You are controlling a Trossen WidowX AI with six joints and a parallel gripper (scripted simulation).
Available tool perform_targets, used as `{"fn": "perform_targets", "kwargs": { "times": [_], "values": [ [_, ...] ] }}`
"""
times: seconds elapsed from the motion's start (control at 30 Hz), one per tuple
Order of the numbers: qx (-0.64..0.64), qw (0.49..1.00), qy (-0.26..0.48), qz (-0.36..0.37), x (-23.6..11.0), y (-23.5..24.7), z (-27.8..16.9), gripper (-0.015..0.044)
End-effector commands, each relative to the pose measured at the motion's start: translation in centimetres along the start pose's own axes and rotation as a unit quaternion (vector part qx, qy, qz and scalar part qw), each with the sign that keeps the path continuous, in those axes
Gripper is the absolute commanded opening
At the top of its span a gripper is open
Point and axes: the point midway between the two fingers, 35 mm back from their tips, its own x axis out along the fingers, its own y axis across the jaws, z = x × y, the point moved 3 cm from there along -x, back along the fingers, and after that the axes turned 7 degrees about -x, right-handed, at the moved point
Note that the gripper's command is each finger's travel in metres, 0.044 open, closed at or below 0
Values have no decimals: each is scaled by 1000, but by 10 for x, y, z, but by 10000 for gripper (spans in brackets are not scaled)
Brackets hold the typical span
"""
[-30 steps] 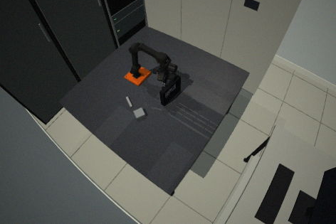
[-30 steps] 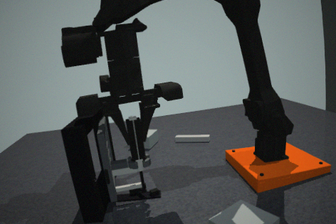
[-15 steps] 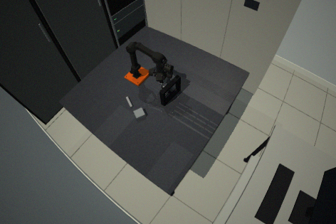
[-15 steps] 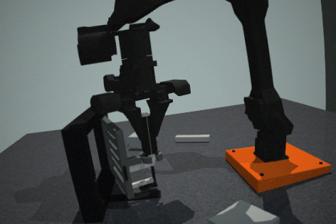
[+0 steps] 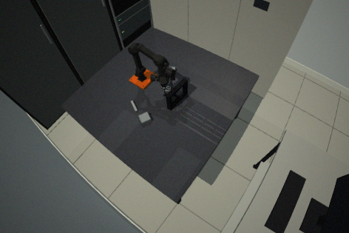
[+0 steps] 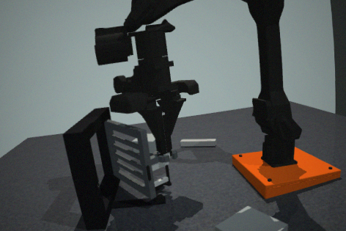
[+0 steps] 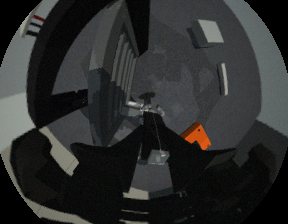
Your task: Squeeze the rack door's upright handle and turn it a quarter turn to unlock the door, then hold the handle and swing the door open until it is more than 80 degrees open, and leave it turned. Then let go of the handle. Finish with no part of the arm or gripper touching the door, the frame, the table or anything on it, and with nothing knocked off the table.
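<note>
The black rack frame (image 5: 169,103) (image 6: 78,169) (image 7: 140,30) stands upright on the table. Its grey slatted door (image 6: 149,169) (image 7: 101,87) is swung partway out of the frame, its free edge clear of the post; it looks well short of square to the frame. My gripper (image 5: 168,89) (image 6: 164,149) (image 7: 152,128) points down at the door's free edge and is shut on the upright handle (image 6: 168,174) (image 7: 137,104). The fingertips hide the handle's upper part, and how far it is turned cannot be read.
A white bar (image 5: 134,106) (image 6: 198,142) (image 7: 223,79) and a grey block (image 5: 144,117) (image 6: 253,221) (image 7: 211,32) lie on the table. A pale block (image 6: 150,138) shows behind the door. The arm's orange base (image 5: 146,84) (image 6: 253,180) (image 7: 196,135) stands opposite the frame.
</note>
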Motion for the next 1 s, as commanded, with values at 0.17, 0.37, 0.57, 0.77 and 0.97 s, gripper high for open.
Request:
{"fn": "perform_targets", "kwargs": {
  "times": [0.17,0.37,0.57,0.77,0.97],
  "values": [
    [-74,997,-4,4,0,-15,3,27],
    [-117,993,-4,4,0,-26,6,27],
    [-159,987,-5,3,0,-37,10,27],
    [-200,980,-5,2,0,-47,15,27],
    [-241,970,-5,2,0,-57,21,27]
  ]
}}
